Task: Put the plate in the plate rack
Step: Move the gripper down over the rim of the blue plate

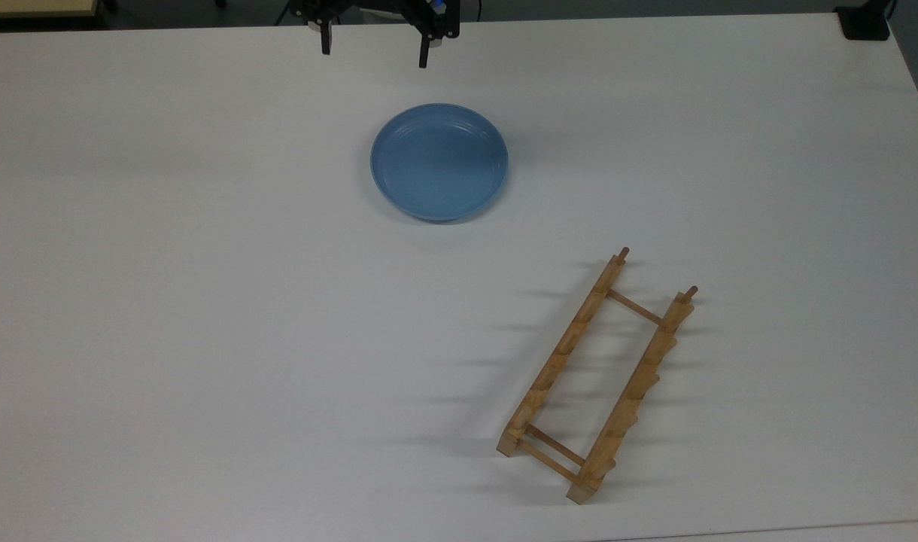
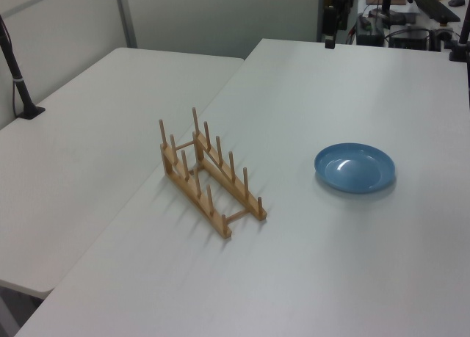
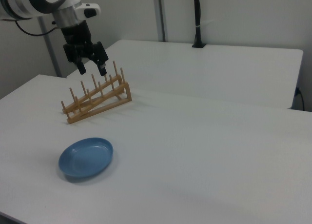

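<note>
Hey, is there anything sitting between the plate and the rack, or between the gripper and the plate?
Nothing visible. The plate lies flat on bare table, apart from the rack, with only tabletop between them. The gripper hangs open above the table beyond the plate, nothing between them.

Three fixed cameras around one white table [image 1: 203, 301].
The top view looks steeply down; the left view and the right view look across from roughly opposite sides, farther back. All share the plate [image 1: 439, 162] and plate rack [image 1: 596, 376].
</note>
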Available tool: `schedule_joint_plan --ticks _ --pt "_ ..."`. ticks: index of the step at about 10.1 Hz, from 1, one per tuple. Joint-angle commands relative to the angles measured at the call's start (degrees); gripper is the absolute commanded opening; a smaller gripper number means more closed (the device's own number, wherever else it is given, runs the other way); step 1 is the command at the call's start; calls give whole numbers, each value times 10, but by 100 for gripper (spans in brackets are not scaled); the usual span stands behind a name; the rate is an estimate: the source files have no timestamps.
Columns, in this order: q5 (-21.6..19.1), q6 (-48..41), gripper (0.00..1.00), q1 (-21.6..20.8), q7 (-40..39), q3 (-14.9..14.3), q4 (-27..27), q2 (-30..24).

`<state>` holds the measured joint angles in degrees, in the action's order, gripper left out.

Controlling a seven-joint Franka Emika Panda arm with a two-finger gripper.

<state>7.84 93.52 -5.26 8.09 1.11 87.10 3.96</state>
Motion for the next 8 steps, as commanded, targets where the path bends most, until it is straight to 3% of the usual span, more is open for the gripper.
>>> schedule_joint_plan --ticks 1,6,8 --pt "-12 4 100 2 1 -3 14 -11" --pt "-12 6 100 3 -6 -5 16 -8" --pt "-13 10 100 4 -126 -7 35 0"
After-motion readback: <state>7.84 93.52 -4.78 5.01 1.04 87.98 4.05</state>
